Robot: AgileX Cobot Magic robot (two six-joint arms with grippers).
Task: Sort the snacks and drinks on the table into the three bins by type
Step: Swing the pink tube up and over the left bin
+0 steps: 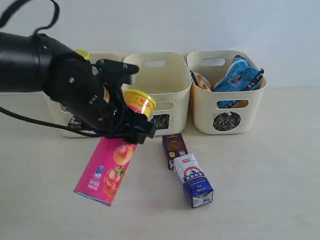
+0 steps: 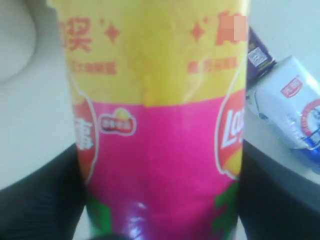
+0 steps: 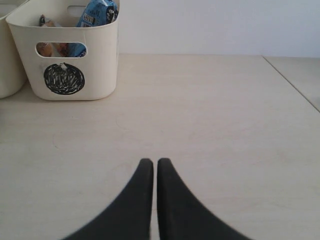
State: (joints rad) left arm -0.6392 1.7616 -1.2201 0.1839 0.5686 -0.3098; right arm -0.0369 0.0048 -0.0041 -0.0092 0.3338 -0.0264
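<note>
My left hand [image 1: 132,102] grips the pink chip tube [image 1: 107,170], tilted over the bench [image 1: 260,165] in front of the bins [image 1: 172,75]. My right hand [image 3: 150,172] is closed, empty, raised over the bench away from the circle-marked bin [image 3: 95,60].

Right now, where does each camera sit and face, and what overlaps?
Exterior: off the arms, facing table and three bins; shows left arm, left claw gripping the pink tube.
Left wrist: on that arm, looking along the claw at the tube; black fingers show.
Right wrist: raised over the table, facing the circle bin; shut right claw shows.
Shared: exterior and left wrist both see the purple carton.
</note>
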